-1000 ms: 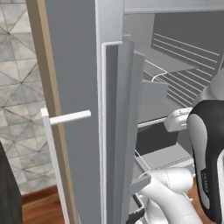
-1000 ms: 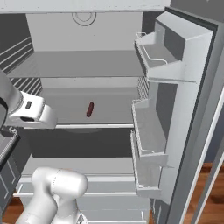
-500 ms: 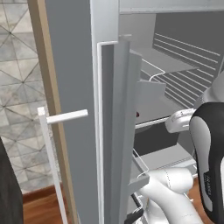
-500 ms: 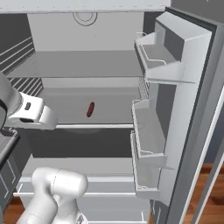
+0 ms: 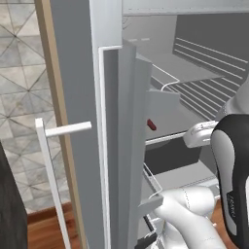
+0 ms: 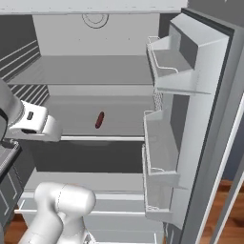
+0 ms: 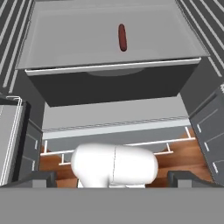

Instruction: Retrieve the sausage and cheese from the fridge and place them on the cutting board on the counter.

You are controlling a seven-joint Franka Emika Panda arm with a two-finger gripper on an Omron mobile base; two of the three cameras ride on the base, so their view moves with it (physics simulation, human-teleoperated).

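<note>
Unmoved sausage (image 6: 99, 120) on fridge (image 6: 205, 95) shelf

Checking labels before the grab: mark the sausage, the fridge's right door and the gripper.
sausage (image 6: 99, 120): right base view, middle of its dark red body.
fridge's right door (image 6: 200, 105): right base view, inner liner.
gripper (image 7: 112, 177): hand view, midway between open fingertips.

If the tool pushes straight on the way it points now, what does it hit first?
Probably the lower part of the fridge, below the front edge of the shelf holding the sausage. The tool's open tips aim well below that edge; depth is unclear, and the sausage lies farther back.
</note>
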